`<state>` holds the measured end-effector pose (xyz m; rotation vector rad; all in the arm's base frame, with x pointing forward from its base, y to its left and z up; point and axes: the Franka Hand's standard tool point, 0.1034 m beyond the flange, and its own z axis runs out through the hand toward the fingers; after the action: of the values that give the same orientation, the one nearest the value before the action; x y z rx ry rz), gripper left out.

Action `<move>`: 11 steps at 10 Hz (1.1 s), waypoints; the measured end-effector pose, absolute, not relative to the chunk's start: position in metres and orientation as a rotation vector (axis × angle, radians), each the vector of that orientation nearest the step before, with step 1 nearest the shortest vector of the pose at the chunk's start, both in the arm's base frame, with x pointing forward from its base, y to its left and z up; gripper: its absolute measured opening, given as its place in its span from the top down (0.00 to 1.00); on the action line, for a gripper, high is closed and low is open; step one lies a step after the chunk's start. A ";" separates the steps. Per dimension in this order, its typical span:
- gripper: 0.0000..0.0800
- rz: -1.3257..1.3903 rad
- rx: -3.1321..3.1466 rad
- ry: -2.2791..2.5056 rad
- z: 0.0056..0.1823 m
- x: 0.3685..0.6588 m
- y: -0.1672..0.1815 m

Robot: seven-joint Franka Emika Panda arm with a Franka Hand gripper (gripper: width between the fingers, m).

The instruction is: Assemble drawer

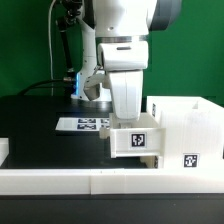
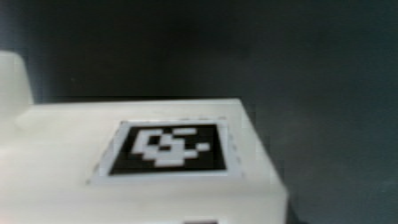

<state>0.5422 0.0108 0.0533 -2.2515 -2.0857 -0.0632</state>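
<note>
No readable words, numbers or brand names; only black-and-white square tags.
One tag sits on the small white tray, two on the boxy housing, and several on the marker board lying on the tabletop.

The exterior view shows one white boxy housing near the table's right edge and one small white tray beside it. One robot arm is present. One marker board lies mid-table. One long low rail runs along the front edge. Several separate square tags are countable, on tray, housing and marker board.
</note>
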 end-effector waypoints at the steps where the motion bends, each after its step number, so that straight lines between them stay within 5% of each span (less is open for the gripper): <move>1: 0.95 -0.067 -2.246 -2.092 0.054 0.543 0.015; 10: 0.94 -0.056 -2.236 -2.117 0.054 0.543 0.020; 11: 0.72 -0.043 -2.236 -2.107 0.053 0.541 0.017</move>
<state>0.5408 0.0171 0.0535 -2.2362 -2.1075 -0.0430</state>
